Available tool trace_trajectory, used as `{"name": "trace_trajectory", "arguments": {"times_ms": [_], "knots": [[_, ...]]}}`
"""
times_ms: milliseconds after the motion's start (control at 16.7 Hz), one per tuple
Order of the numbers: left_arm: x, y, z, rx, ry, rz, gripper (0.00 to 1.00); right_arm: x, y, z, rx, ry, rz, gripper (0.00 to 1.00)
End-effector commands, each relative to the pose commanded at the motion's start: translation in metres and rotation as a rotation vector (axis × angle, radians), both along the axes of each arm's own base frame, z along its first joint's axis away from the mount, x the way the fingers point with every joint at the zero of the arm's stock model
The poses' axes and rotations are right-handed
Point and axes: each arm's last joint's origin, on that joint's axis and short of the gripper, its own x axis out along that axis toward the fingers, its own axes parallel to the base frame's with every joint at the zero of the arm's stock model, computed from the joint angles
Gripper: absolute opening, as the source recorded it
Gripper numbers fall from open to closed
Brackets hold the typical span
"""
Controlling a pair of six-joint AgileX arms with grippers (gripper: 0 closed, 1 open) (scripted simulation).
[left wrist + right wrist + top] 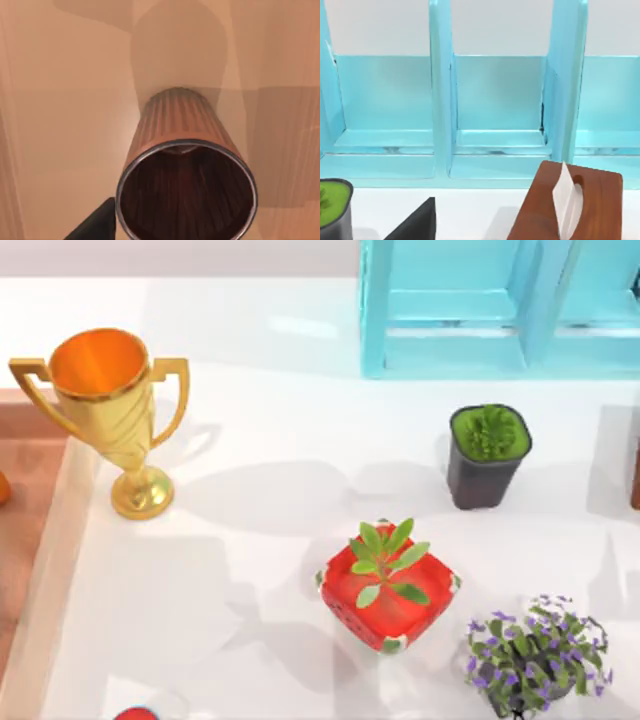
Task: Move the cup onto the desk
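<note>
One cup (185,170) sits close under the left wrist camera, standing upright on a warm tan surface (60,100). Its round open mouth faces the lens, so its long axis runs straight up toward the camera. The ribbed wall is reddish brown, the inside dark, and a thin metallic rim rings the mouth. A dark finger (95,225) of the left gripper lies just beside the rim on one side, apart from it or barely touching; whether that pincer is released or clenched cannot be told. Soft shadows fall across the surface beyond the cup.

From above, the desk (260,570) spreads wide and glossy white, with a pale beige edge on its left and a strip of brown wooden surface (20,500) beyond that edge. A gold trophy (110,410) stands near the desk's left side. Toward the middle sits a red pot (388,612) with a green-leaved plant, and behind it to the right a dark square plant pot (488,458). A purple-flowered plant (535,655) stands at the front right. The turquoise shelf unit (490,305) stands along the back.

In the right wrist view the shelf's compartments face the lens, with a wooden tissue box (570,205) near and one dark finger (415,222) at the frame's edge; its grip state cannot be told either.
</note>
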Motion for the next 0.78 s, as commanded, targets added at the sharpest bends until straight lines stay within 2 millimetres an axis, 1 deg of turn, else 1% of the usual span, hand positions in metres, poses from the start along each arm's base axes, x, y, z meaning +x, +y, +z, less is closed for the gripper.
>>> {"name": "trace_trajectory", "arguments": {"times_ms": [120, 240, 360, 540, 780], "knots": [[-0.001, 0.000, -0.023, 0.001, -0.005, 0.000, 1.00, 0.000, 0.000, 0.000, 0.000, 0.000, 0.000, 1.00], [-0.003, 0.000, -0.040, 0.000, 0.001, 0.000, 1.00, 0.000, 0.000, 0.000, 0.000, 0.000, 0.000, 1.00], [-0.005, 0.000, -0.045, -0.001, 0.005, 0.000, 1.00, 0.000, 0.000, 0.000, 0.000, 0.000, 0.000, 1.00], [-0.005, 0.000, -0.045, -0.001, 0.005, 0.000, 1.00, 0.000, 0.000, 0.000, 0.000, 0.000, 0.000, 1.00], [-0.005, 0.000, -0.045, -0.001, 0.005, 0.000, 0.70, 0.000, 0.000, 0.000, 0.000, 0.000, 0.000, 1.00]]}}
